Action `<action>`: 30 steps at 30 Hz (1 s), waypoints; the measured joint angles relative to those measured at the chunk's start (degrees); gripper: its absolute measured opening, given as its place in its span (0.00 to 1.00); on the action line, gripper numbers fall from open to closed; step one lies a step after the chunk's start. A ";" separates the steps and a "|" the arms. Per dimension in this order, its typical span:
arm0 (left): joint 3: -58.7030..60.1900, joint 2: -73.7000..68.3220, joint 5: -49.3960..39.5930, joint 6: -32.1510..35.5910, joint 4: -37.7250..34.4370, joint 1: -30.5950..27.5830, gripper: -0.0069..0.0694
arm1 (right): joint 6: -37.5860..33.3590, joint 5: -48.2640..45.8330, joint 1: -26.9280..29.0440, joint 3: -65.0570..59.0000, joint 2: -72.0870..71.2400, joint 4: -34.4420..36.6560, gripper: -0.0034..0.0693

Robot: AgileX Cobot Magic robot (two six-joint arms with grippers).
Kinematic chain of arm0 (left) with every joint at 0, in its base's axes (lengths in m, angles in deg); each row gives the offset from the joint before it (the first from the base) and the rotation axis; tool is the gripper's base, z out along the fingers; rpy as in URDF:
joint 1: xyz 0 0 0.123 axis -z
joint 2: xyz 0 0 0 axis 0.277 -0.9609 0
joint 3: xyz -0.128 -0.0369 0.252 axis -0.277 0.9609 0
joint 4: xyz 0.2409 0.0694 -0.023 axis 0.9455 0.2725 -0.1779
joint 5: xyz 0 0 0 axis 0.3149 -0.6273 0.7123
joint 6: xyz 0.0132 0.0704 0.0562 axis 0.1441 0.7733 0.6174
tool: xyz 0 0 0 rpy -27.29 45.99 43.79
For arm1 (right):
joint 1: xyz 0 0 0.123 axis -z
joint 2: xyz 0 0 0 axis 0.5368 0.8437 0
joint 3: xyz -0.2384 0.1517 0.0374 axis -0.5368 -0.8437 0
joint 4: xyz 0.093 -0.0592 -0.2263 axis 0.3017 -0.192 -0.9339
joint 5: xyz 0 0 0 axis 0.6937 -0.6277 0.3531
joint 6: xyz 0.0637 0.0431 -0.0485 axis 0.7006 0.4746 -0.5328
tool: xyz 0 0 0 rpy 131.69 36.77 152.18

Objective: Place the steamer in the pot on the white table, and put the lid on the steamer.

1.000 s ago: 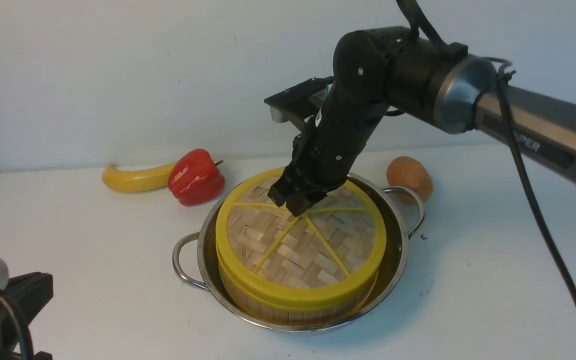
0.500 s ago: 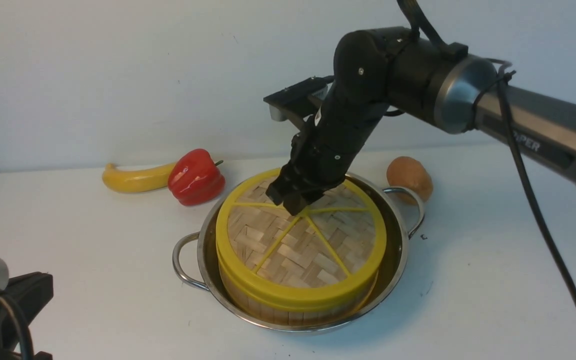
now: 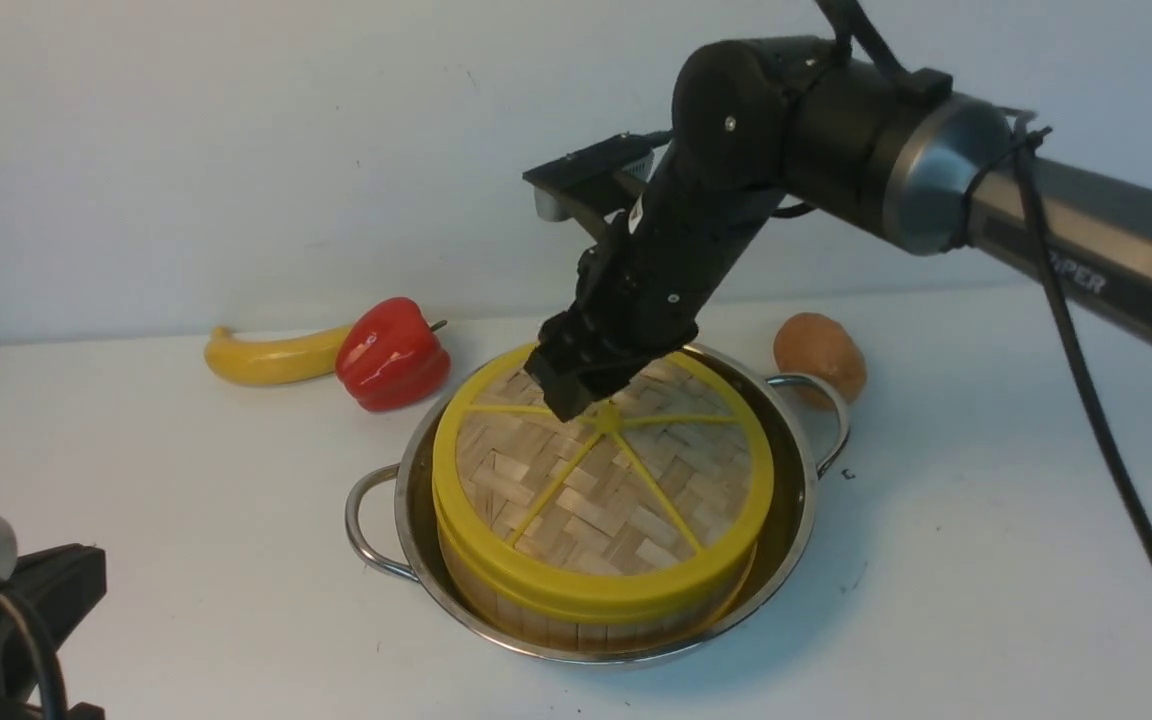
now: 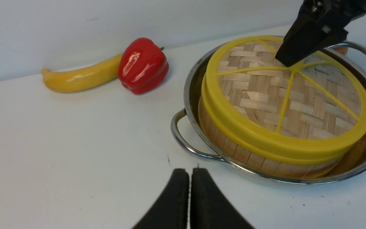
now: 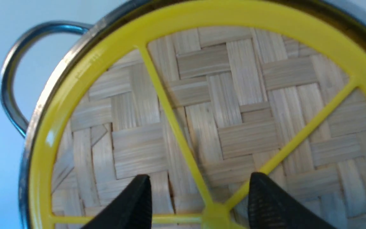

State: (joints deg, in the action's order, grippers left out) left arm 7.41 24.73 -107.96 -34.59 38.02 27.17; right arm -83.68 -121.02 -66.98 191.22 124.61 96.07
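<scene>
While lid (image 3: 604,480) caps steamer (image 3: 576,620), jaws parted

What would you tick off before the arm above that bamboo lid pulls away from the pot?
1. Steamer sits inside the pot: ok.
2. Lid lies flat on the steamer: ok.
3. Right gripper open, fingers either side of the centre knob, not gripping: ok.
4. Left gripper shut, apart from the pot: ok.
5. Pepper, banana and brown item stand outside the pot: ok.

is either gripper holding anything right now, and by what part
Nothing is held. The right gripper is open, fingers either side of the lid knob; the left gripper is shut on nothing.
</scene>
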 joint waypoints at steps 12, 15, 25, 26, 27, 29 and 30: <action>0.00 -0.43 5.81 0.24 5.14 0.00 0.09 | 1.77 -1.01 0.00 0.00 -22.74 -10.93 0.51; 0.00 -2.24 7.46 0.24 8.35 0.00 0.09 | 3.94 -0.78 0.00 -2.44 -32.90 -19.12 0.35; 8.05 -4.58 21.18 -6.40 9.71 0.00 0.09 | 8.23 0.26 0.00 -30.74 -55.88 -32.63 0.04; 9.53 -4.58 22.56 -7.62 9.76 0.00 0.09 | 8.96 1.87 0.00 -34.92 -58.00 -33.07 0.04; 11.02 -4.58 24.46 -9.33 9.82 0.00 0.09 | 10.49 4.64 0.00 -40.03 -60.68 -33.61 0.04; 13.77 -4.47 27.44 -11.86 9.86 -0.55 0.09 | 14.04 10.31 0.00 -48.69 -65.53 -35.43 0.04; 14.89 -4.28 28.49 -12.82 9.86 -1.18 0.09 | 15.75 12.07 0.00 -52.17 -67.54 -36.38 0.04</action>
State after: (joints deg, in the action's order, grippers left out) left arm 22.30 20.44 -79.48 -47.41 47.89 25.99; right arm -67.93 -108.95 -66.98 139.05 57.07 59.69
